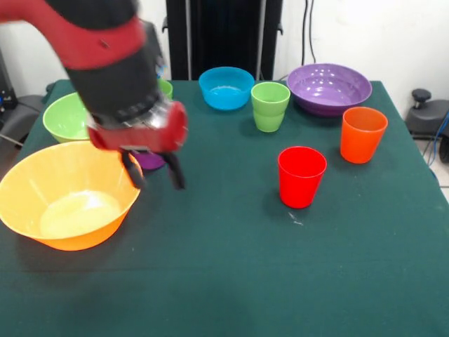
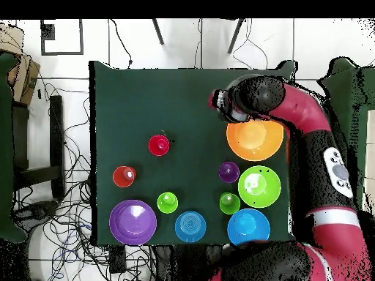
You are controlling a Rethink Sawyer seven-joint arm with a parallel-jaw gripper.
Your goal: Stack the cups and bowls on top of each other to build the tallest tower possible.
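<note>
My gripper (image 1: 152, 172) hangs open and empty over the table, just beside the big yellow-orange bowl (image 1: 42, 175). In the overhead view the gripper (image 2: 222, 99) is at that bowl's (image 2: 272, 146) far-left rim. The purple cup (image 1: 149, 161) shows between my fingers but stands farther back, next to the light green bowl (image 1: 56, 119). The red cup (image 1: 302, 175), the orange cup (image 1: 363, 133) and a light green cup (image 1: 270, 105) stand apart and upright. A blue bowl (image 1: 226, 88) and the purple bowl (image 1: 328, 88) sit at the far side. Nothing is stacked.
The overhead view shows a second blue bowl (image 2: 248, 227) and a second green cup (image 2: 229, 203) near my base; my arm mostly hides both in the front view. Cables and chair legs lie on the floor beyond the table edges.
</note>
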